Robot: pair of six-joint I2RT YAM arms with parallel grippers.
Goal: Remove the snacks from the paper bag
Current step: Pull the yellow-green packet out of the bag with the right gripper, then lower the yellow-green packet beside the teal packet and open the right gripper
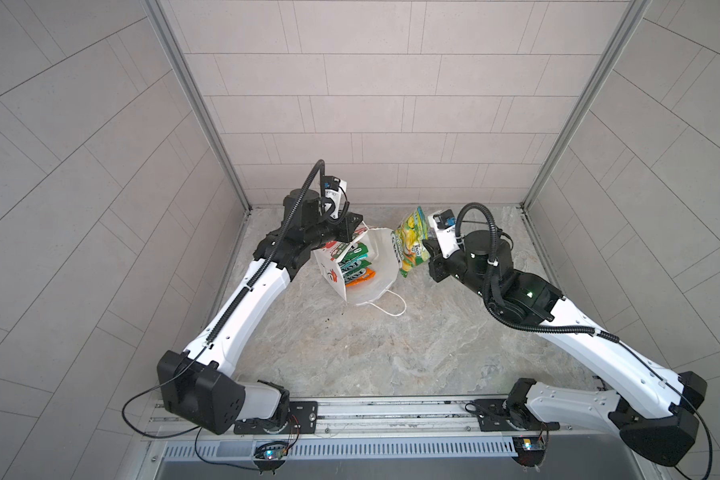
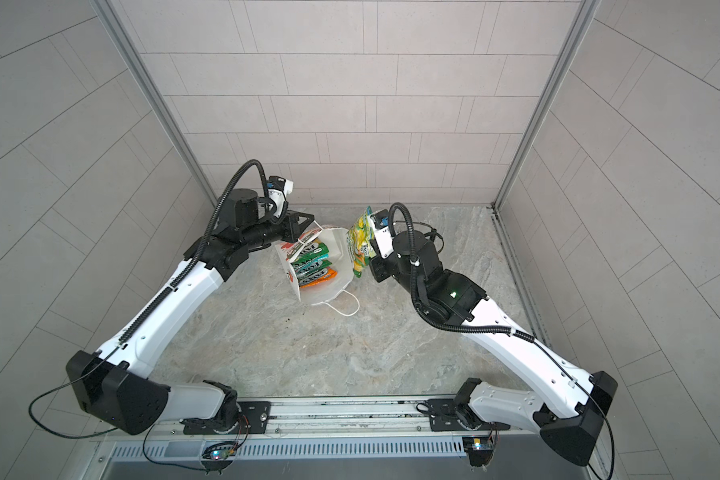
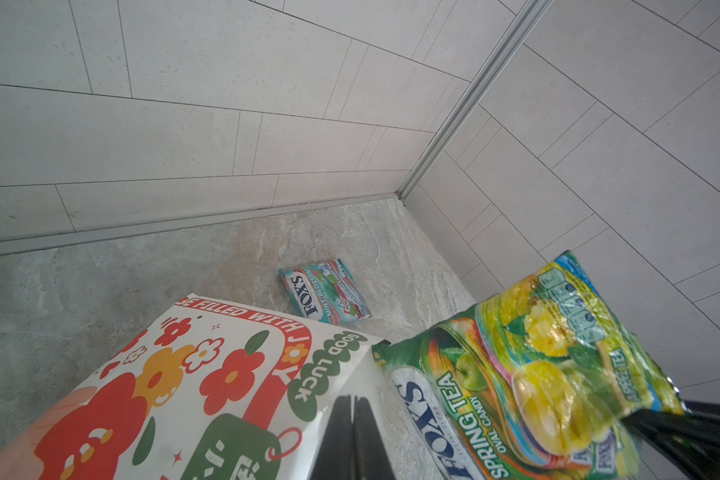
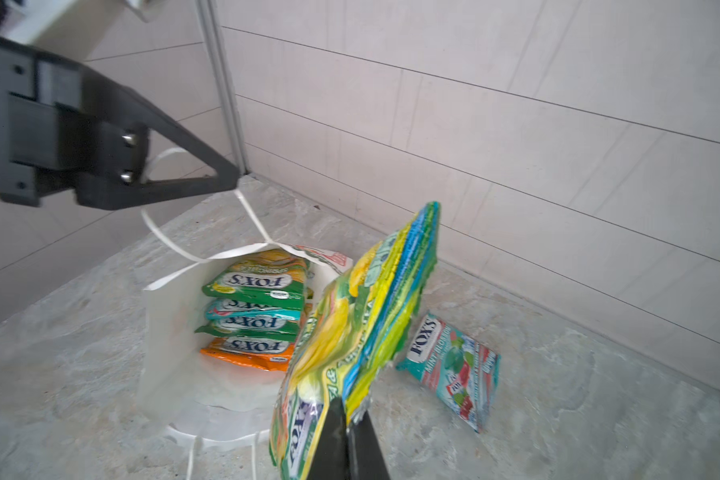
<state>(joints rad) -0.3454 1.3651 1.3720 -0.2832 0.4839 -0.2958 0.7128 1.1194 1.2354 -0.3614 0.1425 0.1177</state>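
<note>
The white paper bag [image 1: 377,266] [image 2: 338,270] [image 3: 184,374] [image 4: 171,332] stands tilted on the table with its mouth wide. My left gripper [image 1: 356,222] [image 2: 307,219] [image 3: 353,401] [image 4: 234,182] is shut on its cord handle at the back rim. Several snacks [image 1: 356,266] [image 2: 312,264] [image 4: 254,316] lie stacked inside. My right gripper [image 1: 428,249] [image 2: 373,261] [image 4: 346,409] is shut on a green-yellow snack [image 1: 410,241] [image 2: 360,245] [image 3: 537,374] [image 4: 362,316] held in the air just right of the bag's mouth. A teal-red snack [image 3: 325,291] [image 4: 449,365] lies on the table behind it, hidden in both top views.
Tiled walls with metal corner posts [image 1: 202,108] [image 1: 574,108] close in the back and both sides. The bag's other handle [image 1: 391,305] [image 2: 346,305] lies loose on the marble table [image 1: 350,353]. A metal rail [image 1: 391,411] runs along the front edge.
</note>
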